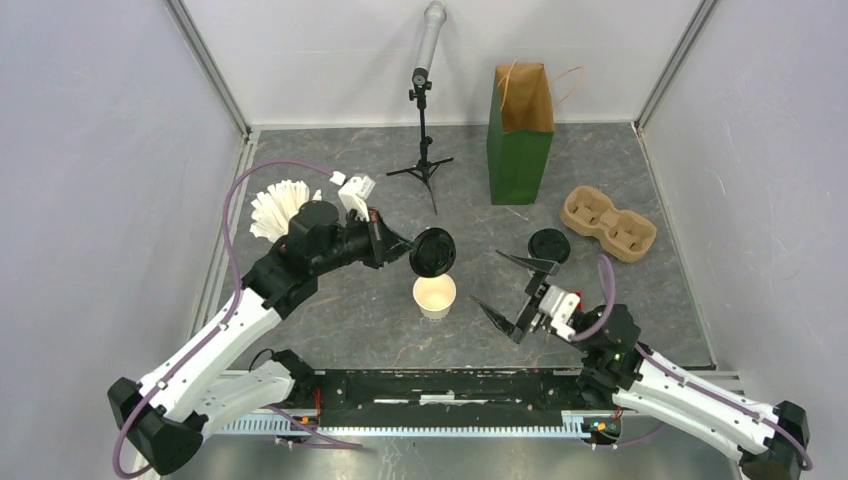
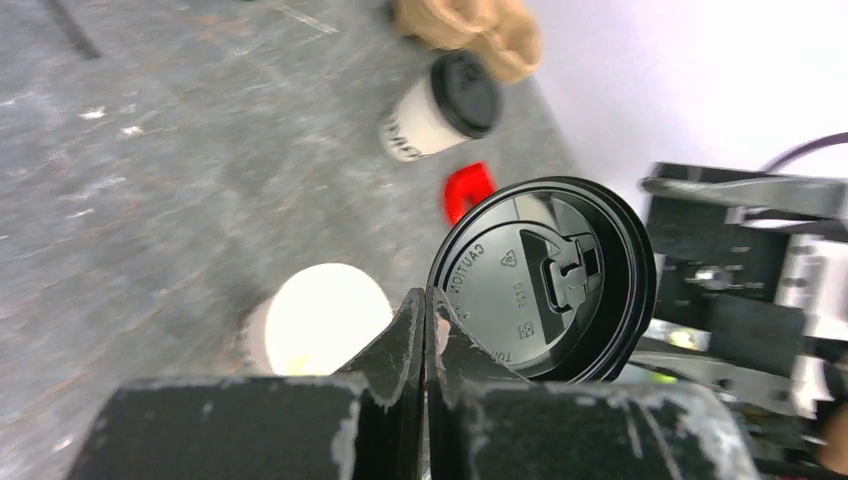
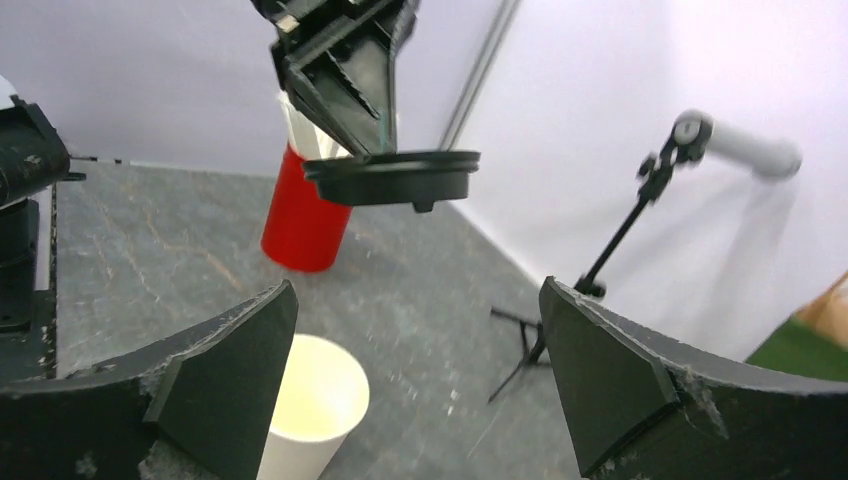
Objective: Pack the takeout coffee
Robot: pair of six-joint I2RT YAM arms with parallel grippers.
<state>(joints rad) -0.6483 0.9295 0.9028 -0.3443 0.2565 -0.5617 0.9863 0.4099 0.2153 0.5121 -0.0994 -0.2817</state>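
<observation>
A takeout coffee (image 1: 549, 246) (image 2: 441, 109), a cream cup with its black lid on, stands right of centre. A second cream cup (image 1: 434, 295) (image 2: 316, 320) (image 3: 311, 398) stands open, without a lid, at the middle. My left gripper (image 1: 410, 245) (image 2: 427, 300) is shut on the rim of a loose black lid (image 1: 432, 252) (image 2: 545, 280) (image 3: 395, 178), holding it in the air just above and behind the open cup. My right gripper (image 1: 510, 290) (image 3: 415, 300) stands wide open to the right of the open cup, with nothing between its fingers.
A tall green paper bag (image 1: 520, 130) (image 3: 810, 345) stands open at the back. A brown cup carrier (image 1: 608, 222) (image 2: 470, 30) lies at the right. A red cup of white sticks (image 1: 278, 208) (image 3: 300, 222) stands at the left. A microphone stand (image 1: 425, 120) (image 3: 640, 200) is at the back centre.
</observation>
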